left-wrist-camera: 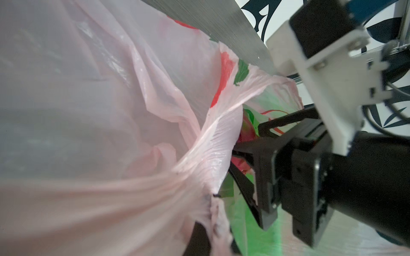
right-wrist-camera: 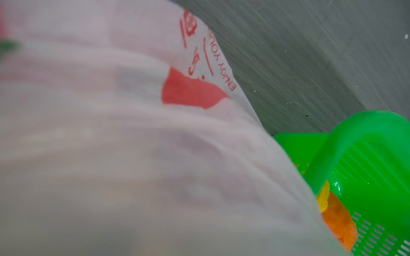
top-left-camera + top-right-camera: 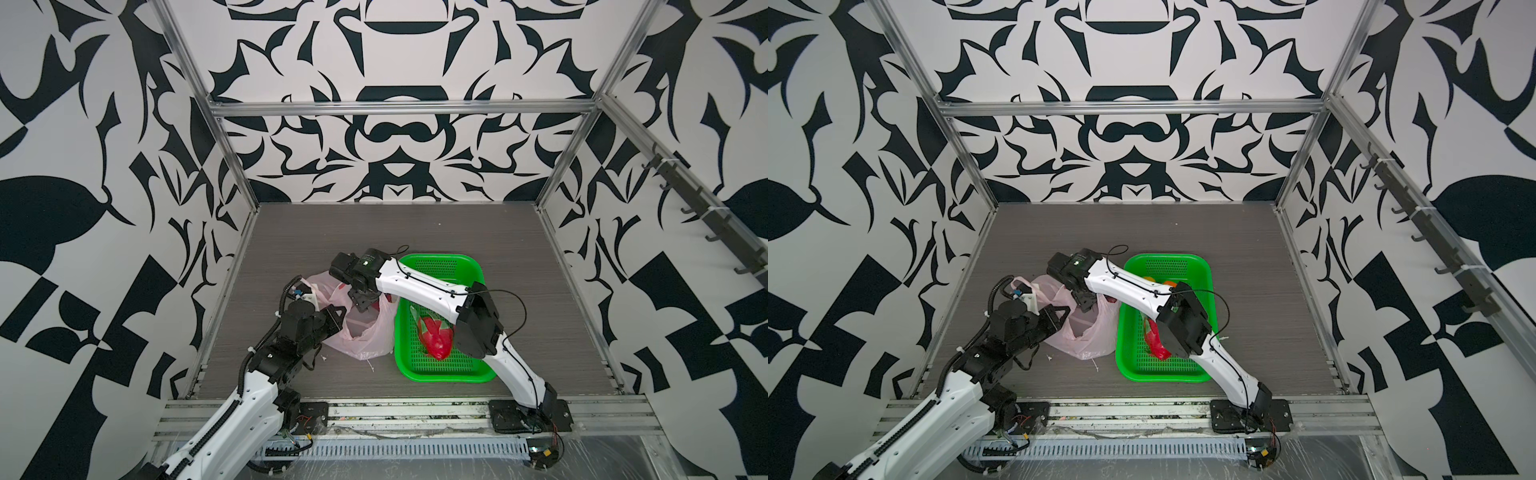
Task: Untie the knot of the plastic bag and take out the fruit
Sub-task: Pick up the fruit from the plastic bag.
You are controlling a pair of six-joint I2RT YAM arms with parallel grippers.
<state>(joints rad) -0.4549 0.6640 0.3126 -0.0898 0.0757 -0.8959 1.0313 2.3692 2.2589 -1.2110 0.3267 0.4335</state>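
The pale-pink plastic bag (image 3: pixel 361 336) (image 3: pixel 1088 336) lies slumped on the table left of the basket, its mouth gaping. My left gripper (image 3: pixel 338 318) (image 1: pixel 213 210) is shut on a gathered fold of the bag's rim. My right gripper (image 3: pixel 365 303) (image 1: pixel 243 141) reaches into the mouth with its fingers spread apart; a magenta dragon fruit (image 1: pixel 246 130) shows between them inside the bag. Another dragon fruit (image 3: pixel 434 336) (image 3: pixel 1156 345) lies in the green basket. The right wrist view is mostly filled by bag plastic (image 2: pixel 133 133), which hides the jaws. The knot is out of view.
The green perforated basket (image 3: pixel 440 376) (image 2: pixel 366 144) stands right of the bag, under my right arm. An orange fruit (image 2: pixel 339 221) and a yellow one (image 2: pixel 322 197) rest in its far end. Aluminium frame rails run along the table's left and front edges.
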